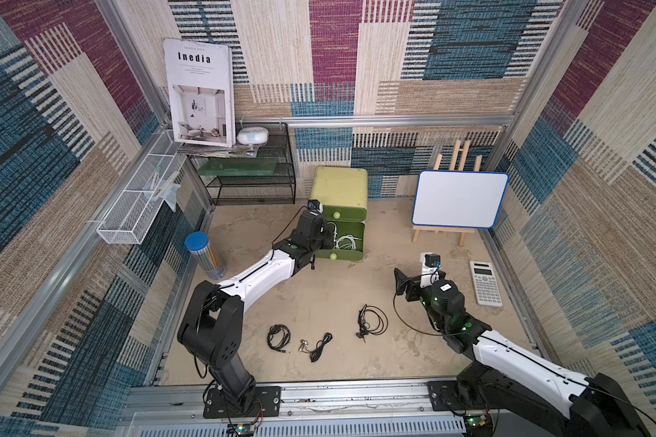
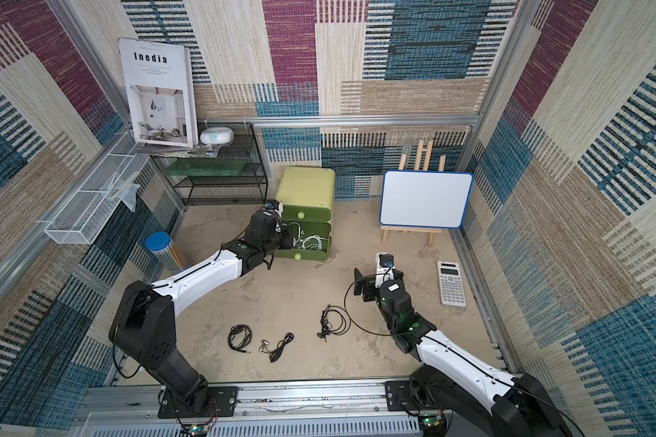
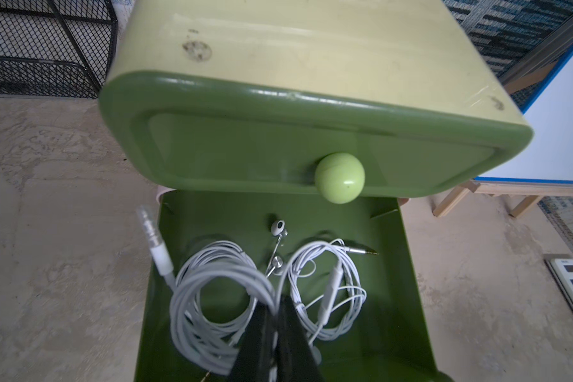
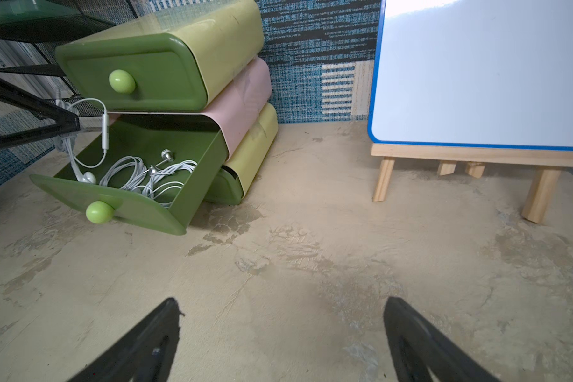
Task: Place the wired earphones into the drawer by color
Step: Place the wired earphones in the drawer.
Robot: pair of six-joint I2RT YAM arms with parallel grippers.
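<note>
Left gripper (image 3: 276, 307) pinches a coiled white earphone bundle (image 3: 182, 311) over the open green drawer (image 3: 219, 215) (another white set (image 3: 331, 287) inside); 3 black earphone coils (image 1: 322, 340) lie unsorted; right gripper (image 4: 282, 301) wide-jawed, empty.

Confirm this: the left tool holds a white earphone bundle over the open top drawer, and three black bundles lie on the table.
Wrong drawer: the open drawer is the middle one, as the right wrist view shows; the top drawer is shut. The rest stands: the left tool holds a white earphone bundle over it, and three black bundles lie on the table.
</note>
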